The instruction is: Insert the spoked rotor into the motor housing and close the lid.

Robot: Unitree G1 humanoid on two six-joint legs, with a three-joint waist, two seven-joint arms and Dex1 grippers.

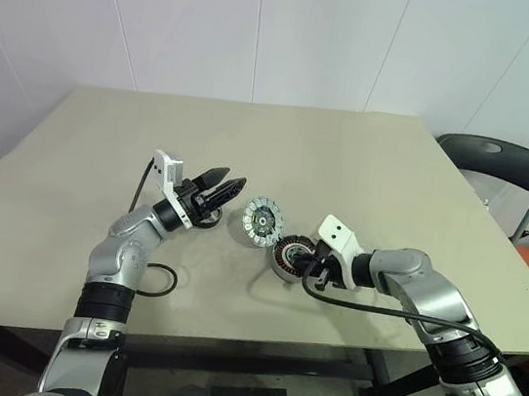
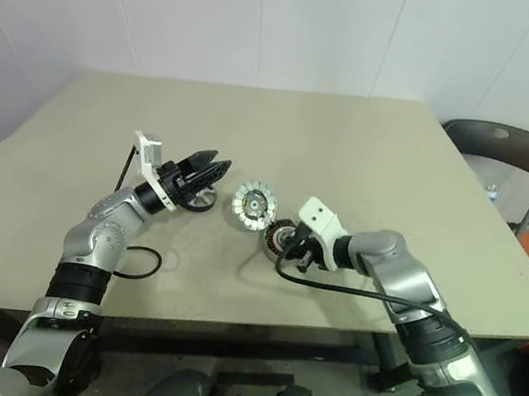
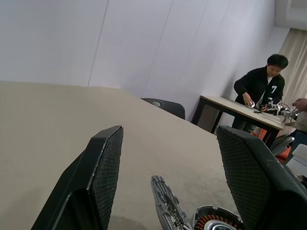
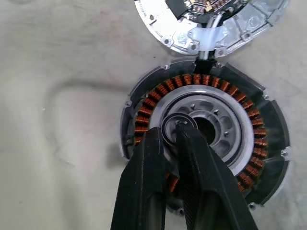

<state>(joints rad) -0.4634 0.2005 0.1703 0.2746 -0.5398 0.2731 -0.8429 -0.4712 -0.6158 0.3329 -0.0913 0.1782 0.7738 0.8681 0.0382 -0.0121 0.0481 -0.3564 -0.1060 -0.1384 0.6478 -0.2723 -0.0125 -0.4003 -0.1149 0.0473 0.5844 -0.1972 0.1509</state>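
On the beige tabletop (image 1: pixel 367 173), the right gripper (image 4: pixel 175 132), closed, pinches a small dark ring (image 4: pixel 178 125) over the stiff metal centre of the motor housing (image 4: pixel 144 103); the lid (image 1: pixel 262 221) at 10 o'clock looks rigid, best pushed at its rim by the open left gripper (image 1: pixel 230 183).

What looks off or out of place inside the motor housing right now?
In the right wrist view, a small dark ring sits off-centre over the metal centre of the motor housing, pinched at its edge by the right gripper, whose jaws are almost shut. The lid is swung open beside it. Nothing looks damaged.

A white "7" can be read on the dark top (image 3: pixel 261 86) worn by a person; no other text is legible.
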